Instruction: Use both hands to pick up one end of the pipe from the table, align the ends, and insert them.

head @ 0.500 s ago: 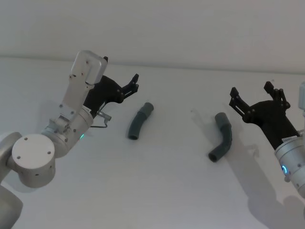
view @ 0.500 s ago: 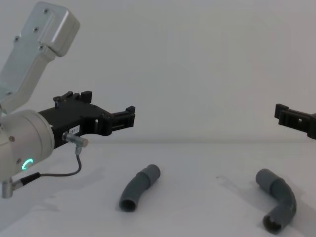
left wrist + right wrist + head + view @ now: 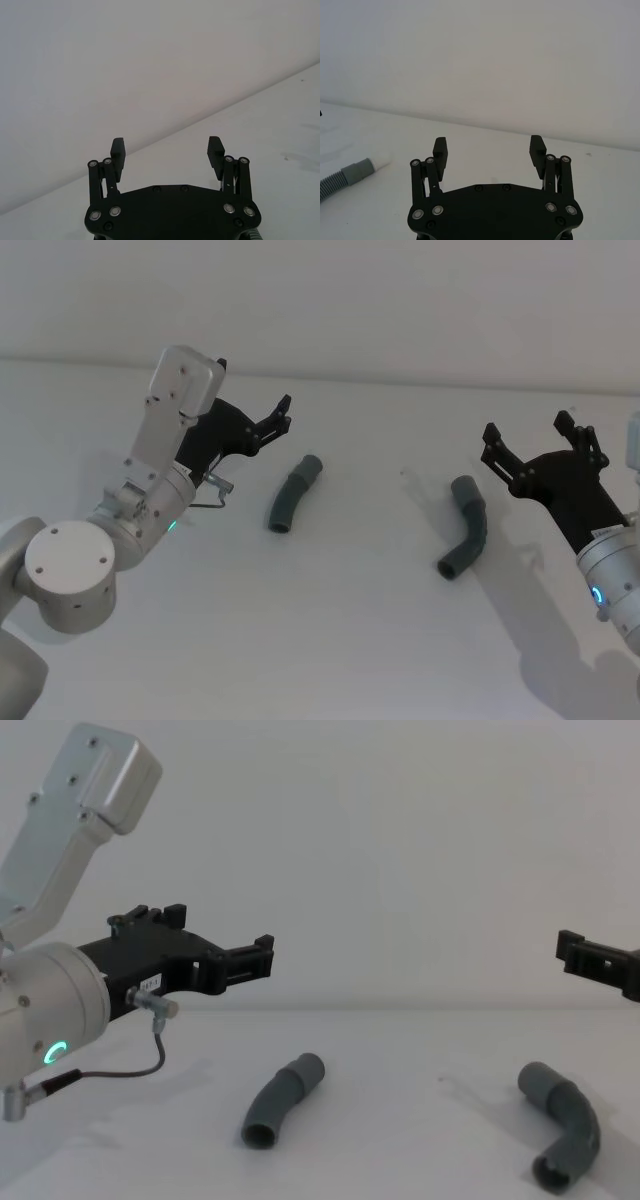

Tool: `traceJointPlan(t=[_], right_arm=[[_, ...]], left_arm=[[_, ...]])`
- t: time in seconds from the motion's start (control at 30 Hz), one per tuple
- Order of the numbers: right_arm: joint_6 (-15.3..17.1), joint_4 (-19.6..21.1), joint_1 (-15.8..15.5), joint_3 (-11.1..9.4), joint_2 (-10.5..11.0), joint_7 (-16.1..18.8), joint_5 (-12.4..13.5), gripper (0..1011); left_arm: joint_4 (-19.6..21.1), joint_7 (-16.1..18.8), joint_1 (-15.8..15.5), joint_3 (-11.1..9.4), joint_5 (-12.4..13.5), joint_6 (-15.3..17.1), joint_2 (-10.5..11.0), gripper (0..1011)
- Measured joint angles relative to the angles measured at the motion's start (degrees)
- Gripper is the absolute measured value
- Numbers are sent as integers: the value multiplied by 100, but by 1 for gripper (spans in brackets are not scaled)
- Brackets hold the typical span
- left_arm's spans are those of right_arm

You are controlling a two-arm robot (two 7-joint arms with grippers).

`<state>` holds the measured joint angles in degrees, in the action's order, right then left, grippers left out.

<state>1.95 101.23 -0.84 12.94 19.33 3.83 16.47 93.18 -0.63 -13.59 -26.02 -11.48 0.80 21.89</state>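
Two tools hang spread wide and empty, so we read this as the approach before any grasp. From our left tool (image 3: 282, 413), the gently curved piece (image 3: 292, 494) lies near the fingertips, lower and a little toward us, not touching. From our right tool (image 3: 526, 428), the elbow (image 3: 466, 525) lies just off the left finger, also apart. Both pieces rest flat on the counter (image 3: 330, 640), between the tools and well apart from each other. To do this step well, we would lower each tool with its fingers straddling the tube across its width. We would grip the body back from the mating end, so that end stays free for aligning. We would also close gently, since a bent round tube will likely roll or swing under a one-sided touch. The chest view gives us height: both tools are clear above the counter, which the head view leaves unsure, while the head view gives the layout. The right wrist view adds close detail: off to one side of that tool is a ribbed grey tube (image 3: 335, 182) with a smooth cuff at its end. We judge it to be the elbow's far end, though we cannot be sure.
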Motion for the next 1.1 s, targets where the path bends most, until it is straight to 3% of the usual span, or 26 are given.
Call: traceJointPlan(t=[1.1], right_arm=[[0, 0, 1, 0, 0, 0, 0, 996]], left_arm=[[0, 0, 0, 0, 0, 0, 0, 1003]])
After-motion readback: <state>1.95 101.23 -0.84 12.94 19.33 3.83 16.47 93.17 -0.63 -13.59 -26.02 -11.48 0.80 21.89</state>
